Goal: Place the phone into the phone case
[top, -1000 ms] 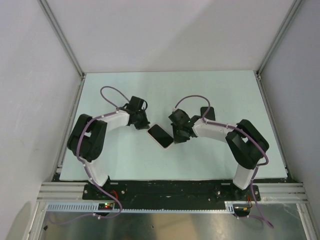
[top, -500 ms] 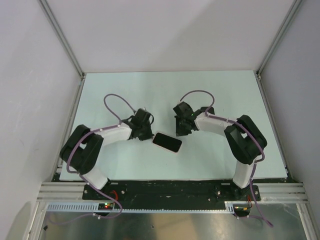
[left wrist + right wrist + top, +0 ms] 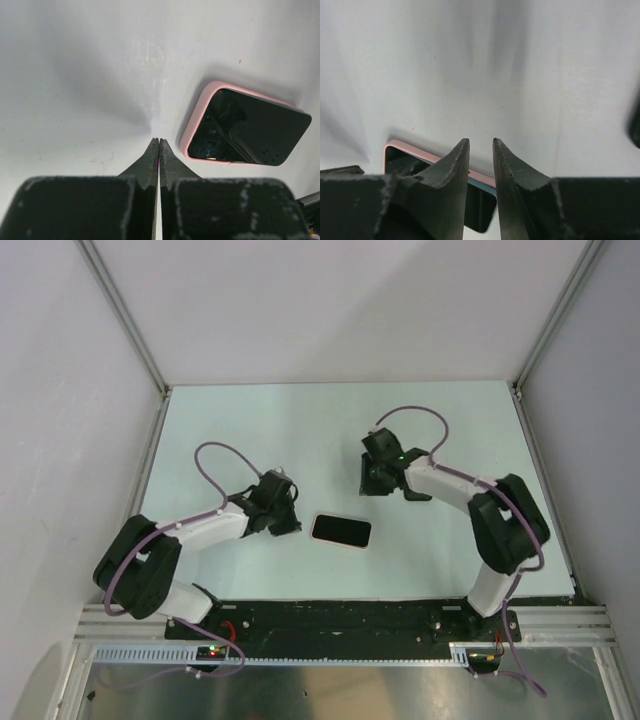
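Jaws of the left gripper (image 3: pixel 158 148) were clenched flat against each other with nothing between them, the tips pointing down at the pale table (image 3: pixel 250 430). In the overhead view this gripper sat left of centre, low in the frame, at the end of a white arm reaching in from the lower left.

Just to its right, apart from the fingertips, lay the phone case (image 3: pixel 192 131), a salmon-pink shell with rounded corners, flat on the table near the middle of the overhead frame. The phone (image 3: pixel 250 127) lay inside the pink rim, its black glossy screen facing up. In the left wrist view the pair filled the right-hand side of the picture, slightly tilted.

Farther back, above and to the right of the case in the overhead view, hung the right gripper (image 3: pixel 481 145). Its jaws were released, with a narrow gap between them, grasping nothing. Its own camera showed the case low in the frame, partly hidden behind the left finger (image 3: pixel 451 170). Beyond it stretched bare table, up to plain white walls.
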